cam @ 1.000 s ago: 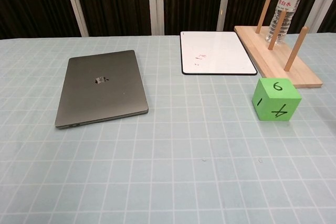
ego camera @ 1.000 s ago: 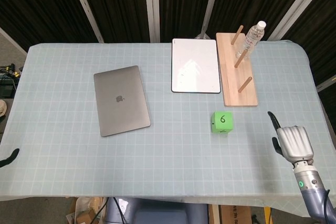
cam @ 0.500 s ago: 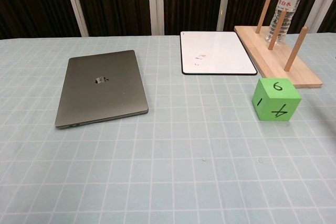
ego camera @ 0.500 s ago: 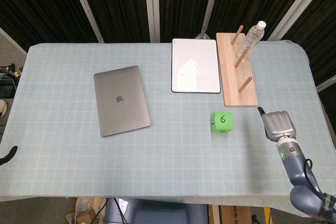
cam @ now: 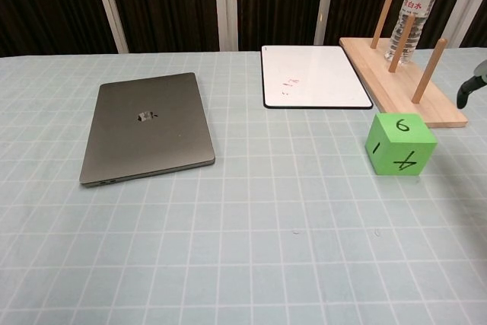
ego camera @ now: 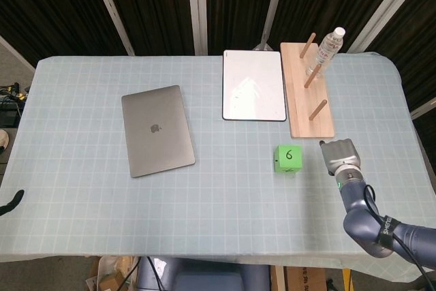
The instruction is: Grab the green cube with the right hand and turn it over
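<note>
The green cube [ego camera: 288, 159] stands on the table right of centre, with a 6 on its top face; the chest view shows the green cube [cam: 399, 144] with a 4 and a 1 on its near sides. My right hand [ego camera: 338, 156] hovers just right of the cube, a small gap away, back upward and holding nothing. Only a dark fingertip [cam: 463, 97] of it enters the chest view at the right edge. A black tip of my left hand [ego camera: 11, 203] pokes in at the lower left edge, far from the cube.
A closed grey laptop [ego camera: 157, 130] lies left of centre. A whiteboard [ego camera: 253, 86] lies at the back, beside a wooden peg board [ego camera: 308, 103] with upright pegs and a water bottle [ego camera: 325, 50]. The peg board's near end is close behind my right hand.
My right hand has moved up from the lower right corner and leftward to sit close beside the cube. The cube has not moved.
</note>
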You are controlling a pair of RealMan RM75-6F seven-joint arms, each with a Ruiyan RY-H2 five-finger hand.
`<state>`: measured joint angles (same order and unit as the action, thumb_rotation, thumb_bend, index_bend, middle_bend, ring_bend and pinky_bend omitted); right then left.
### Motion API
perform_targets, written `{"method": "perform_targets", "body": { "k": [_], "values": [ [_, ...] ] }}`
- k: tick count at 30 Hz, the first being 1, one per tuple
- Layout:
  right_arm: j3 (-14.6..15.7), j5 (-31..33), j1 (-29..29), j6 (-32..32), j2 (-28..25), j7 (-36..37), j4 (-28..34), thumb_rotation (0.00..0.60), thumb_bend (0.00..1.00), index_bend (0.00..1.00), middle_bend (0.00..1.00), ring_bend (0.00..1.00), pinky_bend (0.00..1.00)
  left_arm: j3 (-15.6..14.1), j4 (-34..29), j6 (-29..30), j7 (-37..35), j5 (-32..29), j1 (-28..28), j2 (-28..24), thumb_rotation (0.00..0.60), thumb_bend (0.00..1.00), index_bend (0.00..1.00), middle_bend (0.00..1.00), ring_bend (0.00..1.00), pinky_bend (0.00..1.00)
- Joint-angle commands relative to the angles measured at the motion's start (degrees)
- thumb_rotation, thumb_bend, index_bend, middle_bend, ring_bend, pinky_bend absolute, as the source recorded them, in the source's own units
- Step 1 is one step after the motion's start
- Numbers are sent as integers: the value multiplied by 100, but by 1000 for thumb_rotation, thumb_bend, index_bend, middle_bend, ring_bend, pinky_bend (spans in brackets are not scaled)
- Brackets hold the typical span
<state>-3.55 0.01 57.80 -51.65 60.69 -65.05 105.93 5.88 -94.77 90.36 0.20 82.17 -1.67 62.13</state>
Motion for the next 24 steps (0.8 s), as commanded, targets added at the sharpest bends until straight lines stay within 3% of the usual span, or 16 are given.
{"method": "perform_targets", "body": {
  "k": [1,24],
  "values": [
    [101,104,116,101,64,28,-32,600,816,187,818,847,703,1,-12,-11,10,-11,-2,-3,600,315,102,0,0,0],
    [460,-15,603,396,270,778,-175,600,816,188,818,846,703,17,-70,-118,88,-132,-27,-13,600,315,102,0,0,0]
  ]
}}
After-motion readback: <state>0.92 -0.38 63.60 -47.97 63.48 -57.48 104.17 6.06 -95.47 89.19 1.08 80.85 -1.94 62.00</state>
